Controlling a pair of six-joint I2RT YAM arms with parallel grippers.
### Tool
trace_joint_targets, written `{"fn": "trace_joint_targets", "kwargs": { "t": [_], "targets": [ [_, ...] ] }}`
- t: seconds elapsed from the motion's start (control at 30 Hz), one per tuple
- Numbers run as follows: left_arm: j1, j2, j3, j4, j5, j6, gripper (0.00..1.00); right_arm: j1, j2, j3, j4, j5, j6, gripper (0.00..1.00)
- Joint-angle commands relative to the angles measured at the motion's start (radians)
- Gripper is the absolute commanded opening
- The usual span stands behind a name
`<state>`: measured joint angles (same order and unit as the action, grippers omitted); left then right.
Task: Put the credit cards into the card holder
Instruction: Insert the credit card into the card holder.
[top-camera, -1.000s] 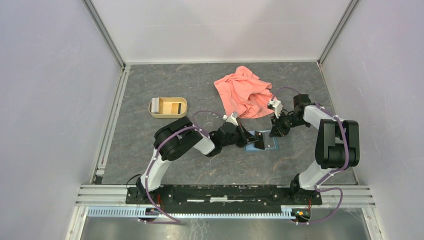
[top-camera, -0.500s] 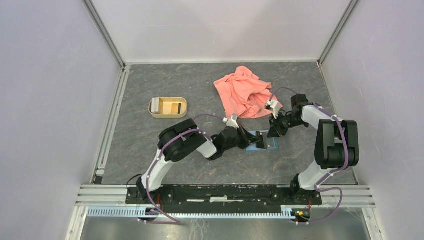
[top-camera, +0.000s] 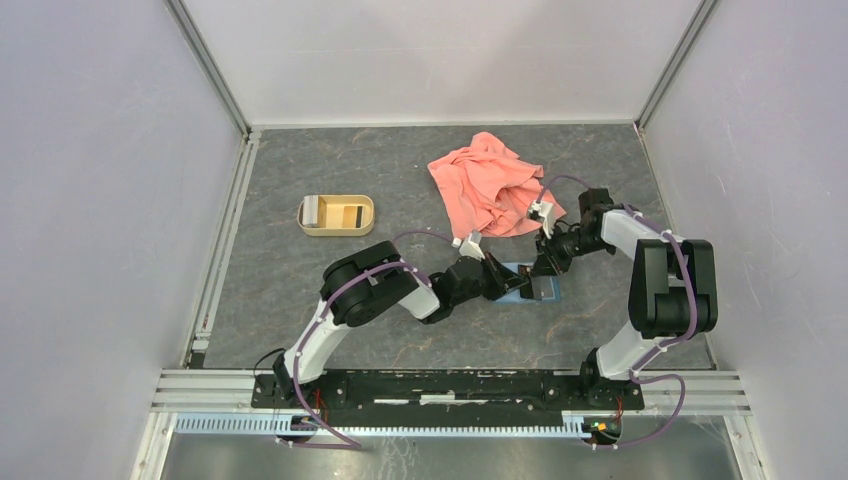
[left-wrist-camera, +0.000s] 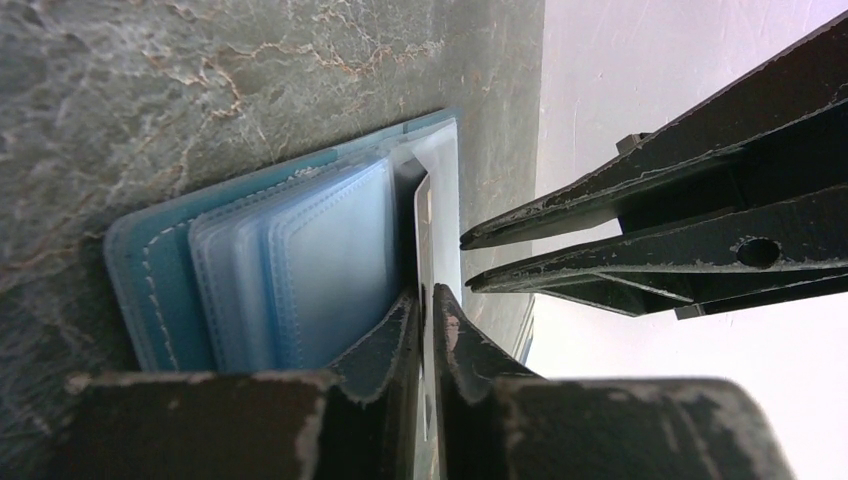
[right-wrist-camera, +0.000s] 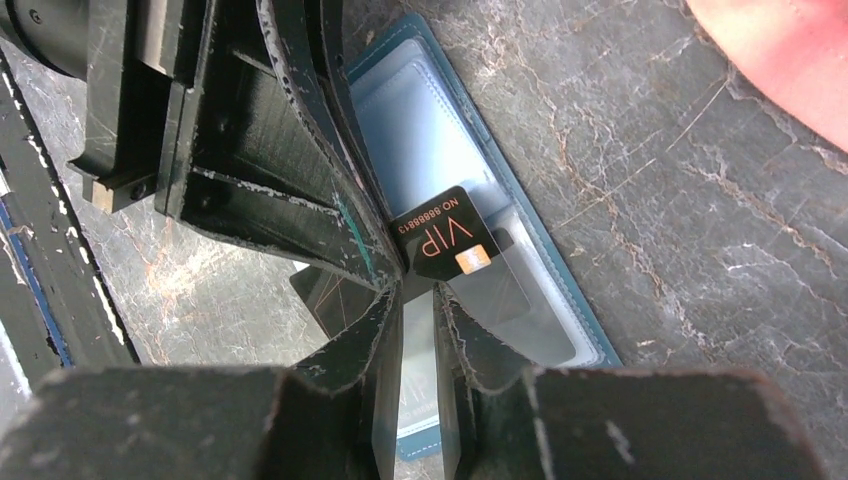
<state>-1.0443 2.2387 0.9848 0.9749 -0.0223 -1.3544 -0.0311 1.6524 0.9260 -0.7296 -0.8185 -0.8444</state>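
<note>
Left tool (left-wrist-camera: 425, 292) and right tool (right-wrist-camera: 417, 292) stretched toward each other, tips nearly meeting, jaws both narrow

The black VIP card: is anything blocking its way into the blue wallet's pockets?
Nothing visible blocks it. The left gripper pinches the black VIP card with its corner at the card holder's clear sleeves, and the right gripper seems to hold one sleeve aside.

My top camera looks down from above and behind my bases at the whole table (top-camera: 330, 170). My two wrist cameras sit very near, facing each other low across the card holder (left-wrist-camera: 300, 250), which all three views share.
</note>
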Motion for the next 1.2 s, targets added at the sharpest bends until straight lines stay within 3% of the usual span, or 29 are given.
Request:
{"fn": "trace_joint_targets", "kwargs": {
  "t": [0.0,0.4,1.17],
  "targets": [
    [-0.013,0.038,0.003,-0.081,-0.022,-0.008,0.18,0.012,0.011,0.036,-0.014,-0.026,-0.024,0.23],
    [-0.013,-0.022,0.021,-0.186,0.008,0.078,0.42,0.018,0.057,0.036,0.006,0.064,0.014,0.22],
    [0.028,-0.091,0.001,-0.321,0.066,0.186,0.47,0.017,0.084,0.037,0.012,0.096,0.026,0.22]
  ]
}}
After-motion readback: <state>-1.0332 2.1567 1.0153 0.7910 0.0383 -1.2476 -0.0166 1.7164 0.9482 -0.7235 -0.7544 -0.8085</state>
